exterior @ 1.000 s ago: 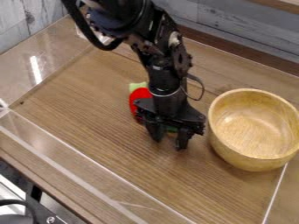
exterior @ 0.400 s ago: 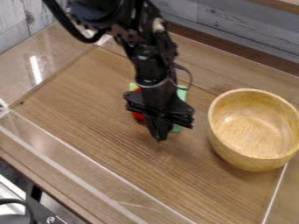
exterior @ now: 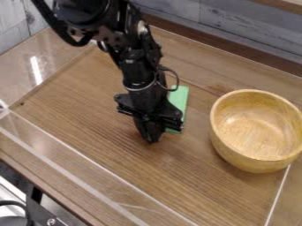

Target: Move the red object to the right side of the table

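My gripper (exterior: 151, 134) points almost straight down at the middle of the brown wood-grain table (exterior: 94, 168), its fingertips close to the surface. The black fingers look drawn near each other, but the wrist and finger bodies hide the gap. The red object does not show; it may be behind the gripper. A light-green block (exterior: 176, 109) lies flat just right of and behind the fingers, partly covered by them.
A large wooden bowl (exterior: 255, 129) stands at the right, a short way from the gripper. Low clear acrylic walls (exterior: 35, 75) edge the tabletop on the left and front. Bare wood lies in front of and left of the gripper.
The arm has shifted a little left in the picture. The spread fingers have come closer together. The red object, seen beside the wrist earlier, is now hidden.
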### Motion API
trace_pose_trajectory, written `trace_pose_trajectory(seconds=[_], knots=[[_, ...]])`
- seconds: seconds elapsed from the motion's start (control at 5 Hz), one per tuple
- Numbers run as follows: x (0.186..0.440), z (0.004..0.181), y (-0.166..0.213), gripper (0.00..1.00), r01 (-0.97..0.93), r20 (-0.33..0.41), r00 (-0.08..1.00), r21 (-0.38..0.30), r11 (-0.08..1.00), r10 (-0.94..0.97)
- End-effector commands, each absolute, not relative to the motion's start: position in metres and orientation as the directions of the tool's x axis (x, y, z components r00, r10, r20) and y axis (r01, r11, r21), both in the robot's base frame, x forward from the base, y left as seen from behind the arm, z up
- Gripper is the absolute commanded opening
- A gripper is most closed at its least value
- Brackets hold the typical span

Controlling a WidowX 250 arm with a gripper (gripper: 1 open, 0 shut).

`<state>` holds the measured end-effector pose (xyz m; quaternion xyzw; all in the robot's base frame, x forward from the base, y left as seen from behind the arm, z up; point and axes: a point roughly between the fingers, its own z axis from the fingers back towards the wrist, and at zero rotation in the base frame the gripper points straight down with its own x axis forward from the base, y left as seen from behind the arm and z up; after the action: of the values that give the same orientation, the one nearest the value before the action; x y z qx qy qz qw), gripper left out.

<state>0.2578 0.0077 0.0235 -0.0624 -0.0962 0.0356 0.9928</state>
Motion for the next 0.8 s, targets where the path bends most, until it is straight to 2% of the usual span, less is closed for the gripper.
trace_pose_trajectory(seconds=[0.0, 0.4, 0.6], knots=[[0.264, 0.031, 0.001, 1.0, -0.059, 0.245, 0.965, -0.129, 0.99, 0.089], [0.265, 0.064, 0.0, 1.0, 0.04, 0.284, 0.959, -0.124, 0.991, -0.004], [0.267, 0.067, -0.016, 1.0, 0.019, 0.295, 0.955, -0.119, 0.993, 0.017]])
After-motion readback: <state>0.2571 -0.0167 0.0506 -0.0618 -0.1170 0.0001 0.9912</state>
